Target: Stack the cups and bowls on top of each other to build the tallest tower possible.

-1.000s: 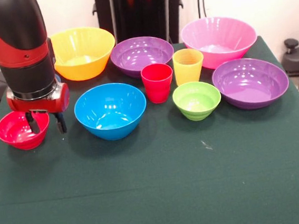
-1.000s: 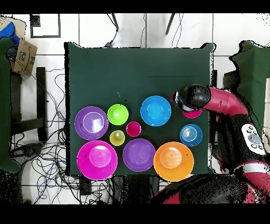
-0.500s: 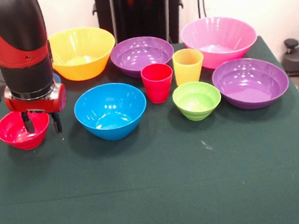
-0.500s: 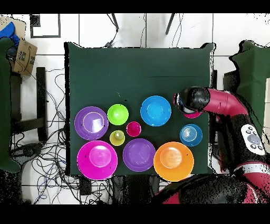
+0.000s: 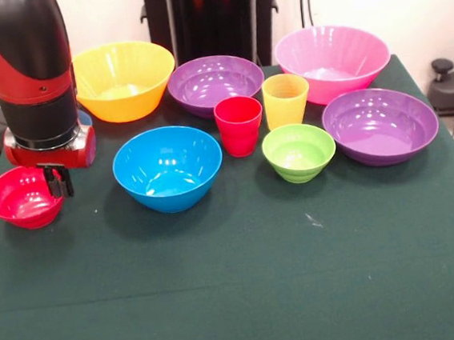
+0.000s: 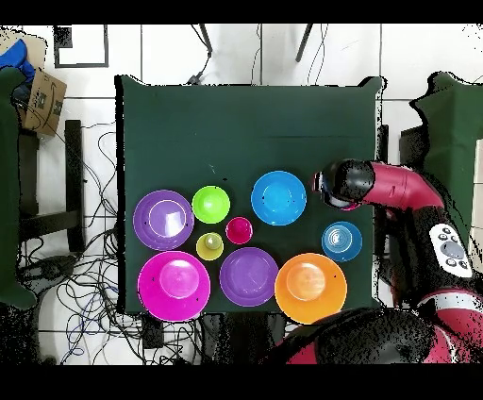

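Note:
My gripper (image 5: 58,183) is at the table's left, its fingers shut on the right rim of the small red bowl (image 5: 20,198). In the overhead view the arm covers that bowl, and the gripper (image 6: 330,184) shows beside the medium blue bowl (image 6: 278,197). The medium blue bowl (image 5: 168,167) stands to the right. The red cup (image 5: 239,125) and yellow cup (image 5: 285,100) stand upright mid-table, the lime green bowl (image 5: 298,152) in front of them. The small blue bowl (image 6: 341,241) is almost hidden behind the arm in the front view. Nothing is stacked.
The large yellow bowl (image 5: 122,80), a purple bowl (image 5: 215,83) and the large pink bowl (image 5: 333,59) line the far edge. The second purple bowl (image 5: 380,125) sits at the right. The green cloth (image 5: 246,289) lies bare in front.
The gripper's fingers, apart over the red bowl's rim, have closed on it. Gripper and bowl have shifted a little to the left in the front view.

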